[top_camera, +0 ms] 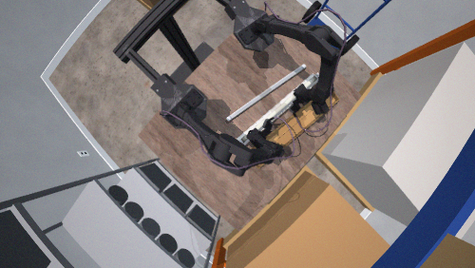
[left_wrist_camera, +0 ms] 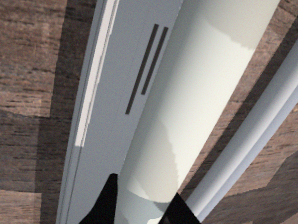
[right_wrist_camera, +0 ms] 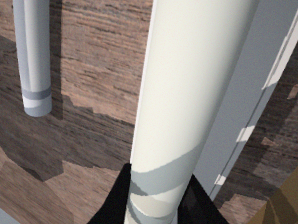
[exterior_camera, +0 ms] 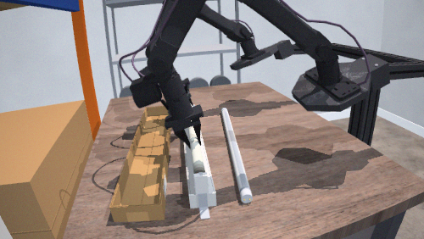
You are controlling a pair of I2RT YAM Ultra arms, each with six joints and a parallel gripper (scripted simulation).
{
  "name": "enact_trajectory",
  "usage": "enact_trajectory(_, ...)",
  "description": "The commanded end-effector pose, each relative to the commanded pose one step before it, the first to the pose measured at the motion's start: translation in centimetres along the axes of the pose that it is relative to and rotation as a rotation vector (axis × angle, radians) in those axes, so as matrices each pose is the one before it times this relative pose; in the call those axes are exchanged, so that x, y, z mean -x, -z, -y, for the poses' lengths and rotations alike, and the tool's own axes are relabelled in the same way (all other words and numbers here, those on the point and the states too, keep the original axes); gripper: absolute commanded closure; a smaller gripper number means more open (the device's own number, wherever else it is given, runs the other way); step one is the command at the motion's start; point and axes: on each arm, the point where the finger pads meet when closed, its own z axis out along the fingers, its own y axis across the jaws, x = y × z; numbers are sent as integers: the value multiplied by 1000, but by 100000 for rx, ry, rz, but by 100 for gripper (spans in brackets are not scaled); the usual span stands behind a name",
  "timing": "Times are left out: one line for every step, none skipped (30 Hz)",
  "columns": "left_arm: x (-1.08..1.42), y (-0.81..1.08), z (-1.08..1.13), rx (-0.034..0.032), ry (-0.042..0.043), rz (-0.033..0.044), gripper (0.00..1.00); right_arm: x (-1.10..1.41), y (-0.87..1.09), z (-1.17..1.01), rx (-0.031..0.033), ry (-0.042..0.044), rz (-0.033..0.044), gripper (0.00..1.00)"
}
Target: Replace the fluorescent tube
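Fluorescent tube (top_camera: 276, 113) (exterior_camera: 198, 158) (left_wrist_camera: 200, 90) (right_wrist_camera: 180, 90), clamped by both left gripper (top_camera: 294, 105) (exterior_camera: 193, 143) (left_wrist_camera: 139, 187) and right gripper (top_camera: 267, 125) (right_wrist_camera: 156, 174), lies over the fixture (top_camera: 241, 136) (exterior_camera: 203, 198) (left_wrist_camera: 107, 100) (right_wrist_camera: 240, 90) (perhaps slightly raised); from above, carton (top_camera: 304, 122) (exterior_camera: 137, 213) (right_wrist_camera: 285, 200) at four o'clock, LED tube (top_camera: 266, 92) (exterior_camera: 236, 157) (left_wrist_camera: 250, 130) (right_wrist_camera: 36, 65) at ten.
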Motion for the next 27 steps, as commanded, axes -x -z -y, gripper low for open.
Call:
enact_trajectory(332,767,-905,8070,-1793,-316,89,602,851,364,-7432,245,941,89)
enact_trajectory(41,14,-15,994,-97,18,89,-3,6,16,-985,-34,9,89)
enact_trajectory(75,20,-11,1033,-168,15,89,-1,6,14,-1025,-15,3,89)
enact_trajectory(-18,7,-15,1048,41,-24,89,1,7,13,-1063,-14,4,89)
enact_trajectory(-51,3,-14,1066,115,-25,89,2,8,12,-1093,-15,10,89)
enact_trajectory(-194,-15,1023,-4311,185,324,89,-206,14,-815,3549,634,-518,89)
enact_trajectory(0,0,0,0,0,0,89,0,0,0,0,0,0,89)
enact_trajectory(0,0,0,0,0,0,89,0,0,0,0,0,0,89)
enact_trajectory(-113,34,-966,6024,460,-553,89,185,29,762,-5382,-623,479,89)
enact_trajectory(380,69,82,740,-896,200,89,65,19,-99,-723,281,-36,89)
enact_trajectory(-58,1,54,648,86,-67,89,-95,-5,-12,-668,-201,-83,89)
enact_trajectory(-20,5,-17,1045,20,-9,89,5,7,5,-1017,-29,24,89)
enact_trajectory(-116,-8,-10,1023,263,-68,89,5,7,11,-1076,-8,29,89)
enact_trajectory(155,34,-12,1163,-349,91,89,4,8,10,-1111,-7,26,89)
enact_trajectory(-15,9,7,1023,20,-55,89,-2,8,-8,-1026,0,9,89)
enact_trajectory(-43,6,-9,1136,90,-38,89,2,9,7,-1152,-17,19,89)
enact_trajectory(-81,1,-10,1167,177,-64,89,2,10,8,-1194,-19,19,89)
enact_trajectory(70,23,17,1073,-171,35,89,-4,9,-15,-1063,6,0,89)
enact_trajectory(-6,8,124,380,-55,-41,89,-25,6,-95,-484,94,-63,89)
enact_trajectory(-43,2,66,652,51,-58,89,-15,7,-50,-724,44,-37,89)
enact_trajectory(11,11,12,918,-34,-8,89,-1,7,-13,-909,7,15,89)
enact_trajectory(-2,7,68,605,-38,-30,89,-16,6,-53,-661,48,-40,89)
enact_trajectory(-229,-8,1049,-4417,-25,-227,89,-195,14,-826,3662,775,-432,89)
enact_trajectory(0,0,0,0,0,0,89,0,0,0,0,0,0,89)
enact_trajectory(0,0,0,0,0,0,89,0,0,0,0,0,0,89)
enact_trajectory(-100,5,-809,4674,650,-114,89,135,16,614,-4082,-571,278,89)
enact_trajectory(411,68,31,687,-916,328,89,85,24,-69,-618,277,25,89)
